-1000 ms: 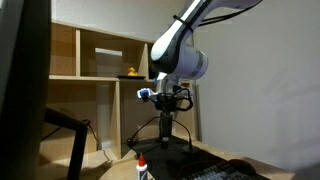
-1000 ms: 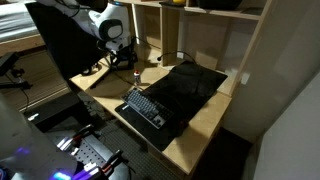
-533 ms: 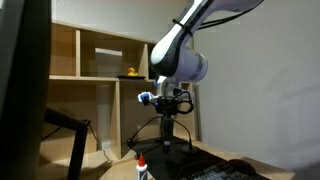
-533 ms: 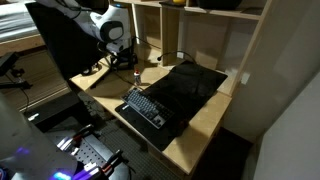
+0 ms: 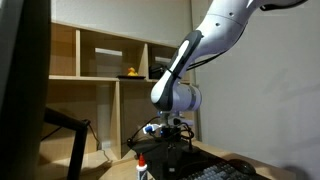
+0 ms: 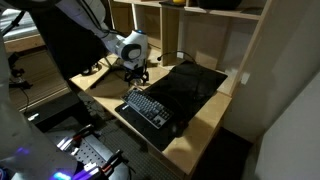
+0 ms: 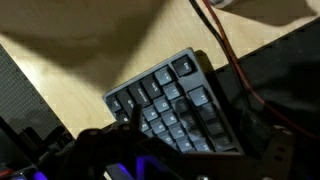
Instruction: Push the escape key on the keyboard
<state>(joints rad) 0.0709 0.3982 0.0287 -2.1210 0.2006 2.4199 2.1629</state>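
The black keyboard [image 6: 148,107] lies on the front part of the wooden desk [image 6: 105,92], at the near edge of a black mat [image 6: 190,85]. In the wrist view one end of the keyboard [image 7: 165,100] fills the middle, lying diagonally. My gripper [image 6: 137,80] hangs low over the desk just behind the keyboard's far end. It also shows in an exterior view [image 5: 166,133]. In the wrist view my gripper [image 7: 198,135] is only dark blurred shapes along the bottom, but it is wide open. It holds nothing that I can see.
A white glue bottle with a red cap [image 5: 142,168] stands on the desk near the gripper. Cables [image 7: 235,60] run beside the keyboard. Wooden shelves [image 5: 100,60] with a yellow duck [image 5: 129,72] stand behind. A dark monitor [image 6: 65,45] stands at the desk's far end.
The arm has swung over and dropped from well above the desk to just above the keyboard's far end.
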